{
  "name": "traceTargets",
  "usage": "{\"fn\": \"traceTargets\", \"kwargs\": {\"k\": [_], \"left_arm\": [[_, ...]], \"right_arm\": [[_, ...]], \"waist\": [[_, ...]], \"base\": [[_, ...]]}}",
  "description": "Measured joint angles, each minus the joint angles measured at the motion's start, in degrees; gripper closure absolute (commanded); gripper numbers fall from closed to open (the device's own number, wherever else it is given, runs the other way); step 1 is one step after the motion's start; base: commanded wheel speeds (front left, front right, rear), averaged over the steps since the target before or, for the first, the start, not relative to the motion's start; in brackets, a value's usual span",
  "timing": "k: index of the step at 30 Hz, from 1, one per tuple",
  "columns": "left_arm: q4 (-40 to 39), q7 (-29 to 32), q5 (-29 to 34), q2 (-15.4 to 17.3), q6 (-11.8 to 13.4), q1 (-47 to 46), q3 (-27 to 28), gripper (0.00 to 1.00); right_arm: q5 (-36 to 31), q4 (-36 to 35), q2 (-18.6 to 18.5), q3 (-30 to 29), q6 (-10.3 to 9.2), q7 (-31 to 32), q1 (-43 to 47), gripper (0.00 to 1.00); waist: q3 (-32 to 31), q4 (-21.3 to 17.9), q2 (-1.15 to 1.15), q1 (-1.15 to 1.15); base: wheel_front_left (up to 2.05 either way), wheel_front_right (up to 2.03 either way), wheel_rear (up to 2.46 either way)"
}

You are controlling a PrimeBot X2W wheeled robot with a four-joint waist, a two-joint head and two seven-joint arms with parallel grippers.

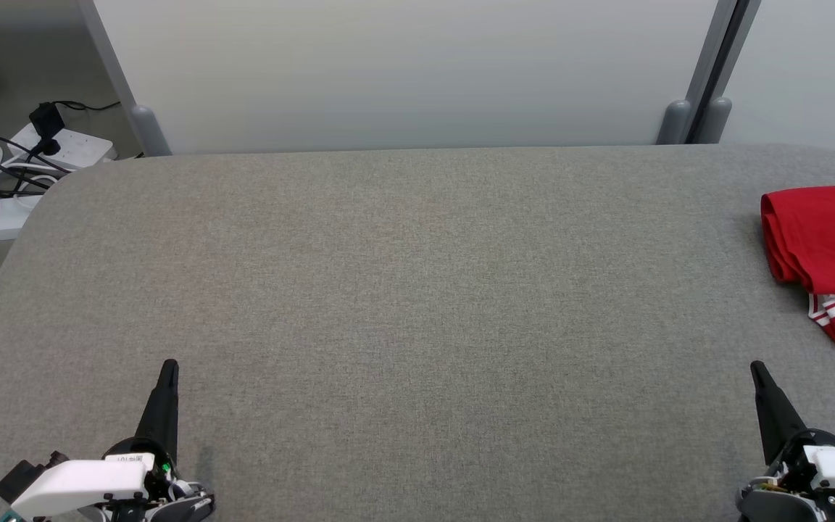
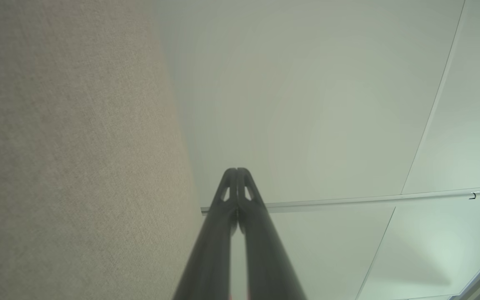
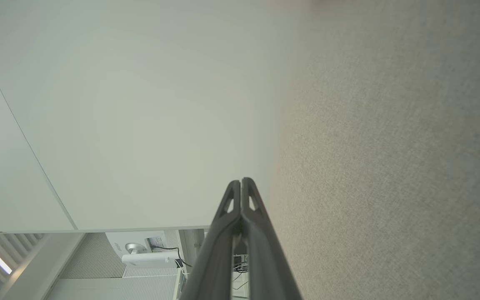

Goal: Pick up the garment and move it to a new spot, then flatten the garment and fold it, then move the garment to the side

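We judge the folded red garment (image 1: 827,246), lying at the grey worktop's (image 1: 417,290) far right edge, could slip off or unfold if our right claw (image 1: 755,367) swings out carelessly, while it and our left claw (image 1: 169,365) rest low at the near corners, fingers pressed together, pointing forward.

Head camera above, looking down over grey table (image 1: 403,290), both wrist cameras close — skimming same surface sideways

L jaws closed by tbl (image 2: 77,166)
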Motion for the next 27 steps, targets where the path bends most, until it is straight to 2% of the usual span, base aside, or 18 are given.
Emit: {"fn": "traceTargets", "kwargs": {"k": [27], "left_arm": [[0.0, 0.0, 0.0, 0.0, 0.0, 0.0, 0.0, 1.00]], "right_arm": [[0.0, 0.0, 0.0, 0.0, 0.00, 0.0, 0.0, 1.00]], "waist": [[0.0, 0.0, 0.00, 0.00]], "base": [[0.00, 0.00, 0.00]]}}
